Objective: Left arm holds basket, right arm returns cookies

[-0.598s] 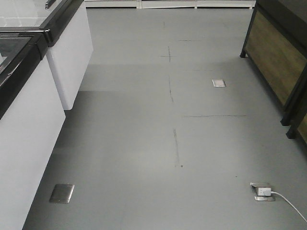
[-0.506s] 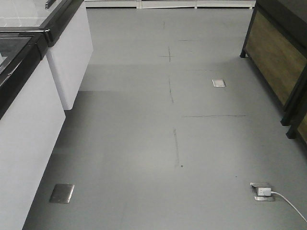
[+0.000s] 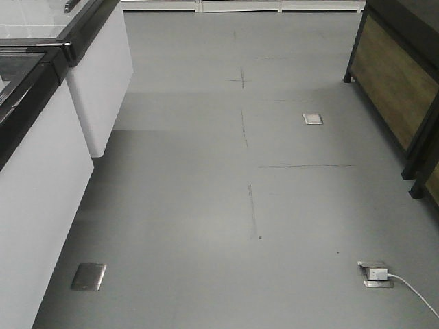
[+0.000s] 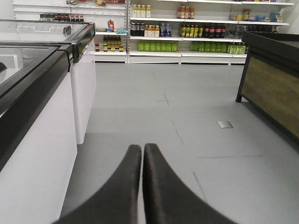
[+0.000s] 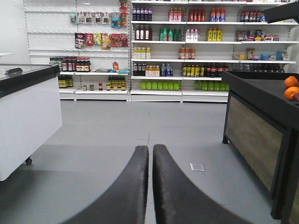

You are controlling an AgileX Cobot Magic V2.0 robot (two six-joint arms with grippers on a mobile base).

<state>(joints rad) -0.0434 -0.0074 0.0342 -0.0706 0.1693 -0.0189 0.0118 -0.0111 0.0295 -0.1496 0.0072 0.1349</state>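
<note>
Left wrist view shows, nearest to the camera, the left gripper (image 4: 142, 148) with its two black fingers pressed together. Only a hairline is between them, and nothing is held. In the right wrist view the right gripper (image 5: 150, 149) looks much the same: fingers together with a thin slit, nothing between them. The basket and the cookies appear in none of the three views, so I cannot tell where they are.

Under both grippers lies a plain grey floor (image 3: 206, 205), smooth, with thin dark joint lines. In the front view a metal floor plate (image 3: 88, 276) is set into it at the near left, just beside a white chest freezer (image 3: 41, 199) with a black rim. At the near right there is a floor socket (image 3: 375, 273) with a white plug, and a white cable (image 3: 415, 293) runs from it toward the lower right edge. Farther on, a second plate (image 3: 313, 118) lies near a dark display stand (image 3: 394, 75) with wood-coloured side panels. On top of this stand, in the right wrist view, are two oranges (image 5: 291, 87). At the far end of the room white wall shelves (image 5: 201, 42) carry rows of bottles, and packets hang at the upper left.
</note>
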